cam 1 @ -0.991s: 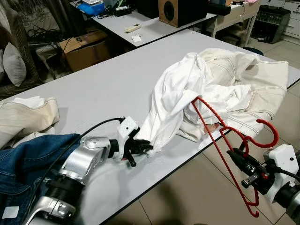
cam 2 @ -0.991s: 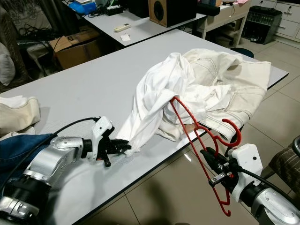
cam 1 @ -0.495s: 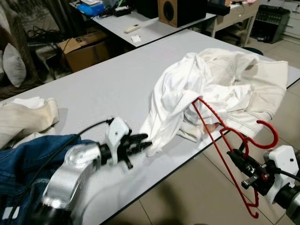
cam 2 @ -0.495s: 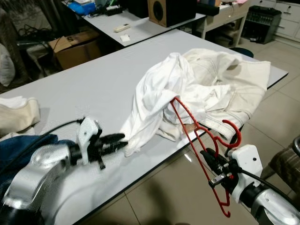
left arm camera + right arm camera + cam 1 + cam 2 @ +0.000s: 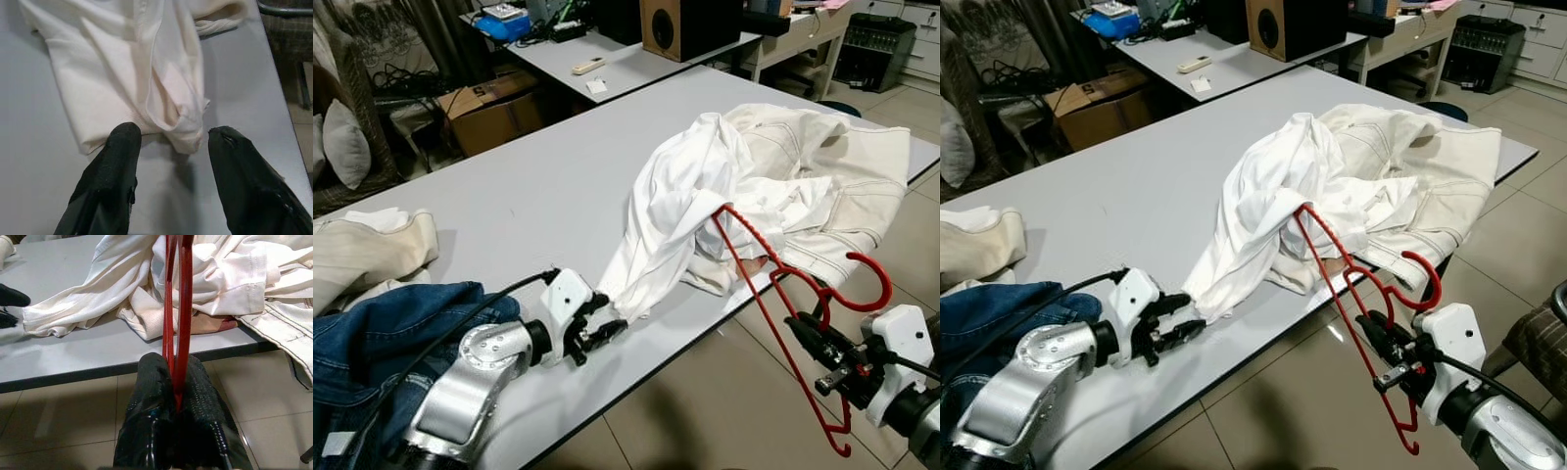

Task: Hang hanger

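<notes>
A red plastic hanger (image 5: pixel 781 294) is held off the table's near edge, one end tucked into a white shirt (image 5: pixel 685 206). My right gripper (image 5: pixel 811 335) is shut on the hanger's bar, seen up close as the hanger (image 5: pixel 176 308) between the fingers (image 5: pixel 149 421). The shirt lies crumpled on the grey table (image 5: pixel 529 186), its sleeve end (image 5: pixel 181 132) trailing toward me. My left gripper (image 5: pixel 603 329) rests open on the table just short of that sleeve end, its fingers (image 5: pixel 120 161) either side of it without touching.
A cream jacket (image 5: pixel 832 186) lies under the shirt at the table's right end. Blue jeans (image 5: pixel 382 333) and a cream garment (image 5: pixel 362 245) sit at the near left. A second table with a speaker (image 5: pixel 690 24) and a cardboard box (image 5: pixel 494 103) stand behind.
My left gripper let go of the sleeve end, drew back, and now sits open close to it again. The right gripper and hanger have barely moved.
</notes>
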{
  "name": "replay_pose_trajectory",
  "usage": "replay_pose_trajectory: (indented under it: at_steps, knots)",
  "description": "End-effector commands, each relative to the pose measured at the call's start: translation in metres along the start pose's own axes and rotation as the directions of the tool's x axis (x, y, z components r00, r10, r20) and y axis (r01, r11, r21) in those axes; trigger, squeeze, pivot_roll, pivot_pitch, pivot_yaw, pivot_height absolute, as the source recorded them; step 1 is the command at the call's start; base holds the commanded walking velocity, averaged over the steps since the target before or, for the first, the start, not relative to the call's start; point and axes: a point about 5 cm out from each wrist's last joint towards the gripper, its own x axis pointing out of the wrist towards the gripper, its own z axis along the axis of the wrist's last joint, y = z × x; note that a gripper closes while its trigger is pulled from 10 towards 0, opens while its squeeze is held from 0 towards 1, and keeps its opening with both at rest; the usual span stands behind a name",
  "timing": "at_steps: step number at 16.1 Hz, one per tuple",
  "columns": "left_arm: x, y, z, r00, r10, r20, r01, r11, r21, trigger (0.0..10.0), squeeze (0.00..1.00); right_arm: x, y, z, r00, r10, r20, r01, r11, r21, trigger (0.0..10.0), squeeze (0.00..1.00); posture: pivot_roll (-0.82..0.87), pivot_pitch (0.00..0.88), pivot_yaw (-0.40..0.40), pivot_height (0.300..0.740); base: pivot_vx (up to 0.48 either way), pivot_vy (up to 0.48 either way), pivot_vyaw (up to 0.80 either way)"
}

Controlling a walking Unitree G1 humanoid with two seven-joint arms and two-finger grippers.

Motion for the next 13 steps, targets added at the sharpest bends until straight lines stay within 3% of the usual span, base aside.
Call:
replay_pose_trajectory:
  at_steps: [1,2,3,5,8,10,13]
  knots:
    - [0.0,0.002,0.0,1.0,0.014,-0.002,-0.014,0.999,-0.04,10.0,0.83,0.001,0.002,0.001,1.0,0.009,0.01,-0.009,1.0,-0.006,10.0,0.0,-0.27,0.0,0.155,0.74,0.0,0.0,0.0]
    - [0.001,0.001,0.0,1.0,0.005,0.001,-0.005,0.998,-0.062,10.0,0.54,0.001,0.002,0.001,1.0,0.009,0.01,-0.008,1.0,-0.005,10.0,0.0,-0.27,0.0,0.155,0.74,0.0,0.0,0.0]
    - [0.006,-0.002,-0.003,1.0,-0.005,-0.025,0.003,0.998,-0.059,10.0,0.0,0.001,0.002,0.001,1.0,0.009,0.009,-0.009,1.0,-0.008,10.0,0.0,-0.28,0.0,0.154,0.74,0.0,0.0,0.0]
    - [0.011,-0.003,-0.009,0.998,0.009,-0.065,-0.013,0.998,-0.065,10.0,0.0,0.001,0.002,0.002,1.0,0.01,0.01,-0.01,1.0,-0.01,10.0,0.0,-0.28,0.0,0.154,0.74,0.0,0.0,0.0]
    - [0.015,-0.005,-0.009,0.999,0.012,-0.051,-0.018,0.993,-0.115,10.0,0.0,0.001,0.002,0.002,1.0,0.009,0.011,-0.009,1.0,-0.012,10.0,0.0,-0.28,0.0,0.154,0.74,0.0,0.0,0.0]
    - [0.019,-0.001,-0.006,0.998,0.049,-0.026,-0.052,0.988,-0.145,4.7,0.0,0.002,0.002,0.002,1.0,0.013,0.01,-0.013,1.0,-0.013,10.0,0.0,-0.28,0.0,0.151,0.74,0.0,0.0,0.0]
    - [0.022,0.001,-0.003,0.997,0.076,-0.004,-0.076,0.988,-0.137,3.8,0.0,0.003,0.001,0.003,1.0,0.014,0.011,-0.014,1.0,-0.013,10.0,0.0,-0.28,0.0,0.148,0.74,0.0,0.0,0.0]
